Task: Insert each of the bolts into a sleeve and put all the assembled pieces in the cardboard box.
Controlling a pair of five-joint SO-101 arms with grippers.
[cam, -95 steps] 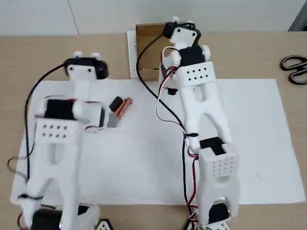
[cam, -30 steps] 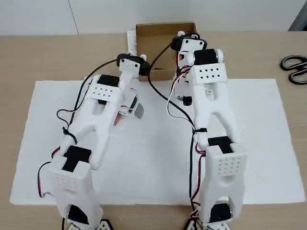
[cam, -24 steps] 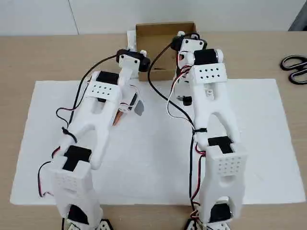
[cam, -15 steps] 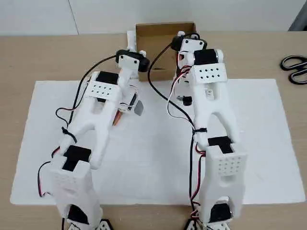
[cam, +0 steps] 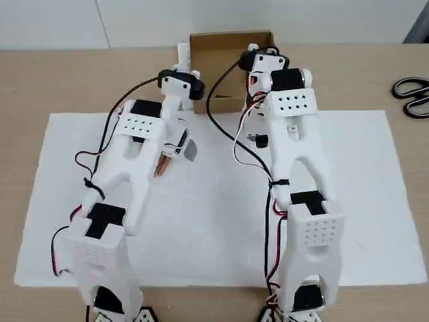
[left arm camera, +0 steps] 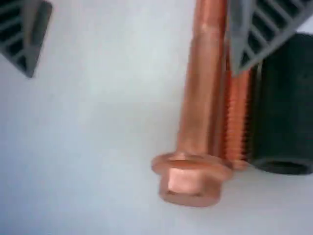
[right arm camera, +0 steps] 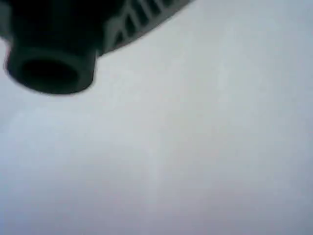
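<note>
Sheet (cam: 348, 201), scissors (cam: 410, 89) (far from cardboard box (cam: 221, 40))

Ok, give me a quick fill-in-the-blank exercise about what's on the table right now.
1. In the left wrist view, a black ____ sits right beside the copper bolts.
2. The open-topped box is made of ____.
3. The scissors lie on the robot's ____ side, off the white sheet.

Missing words: sleeve; cardboard; right.
</note>
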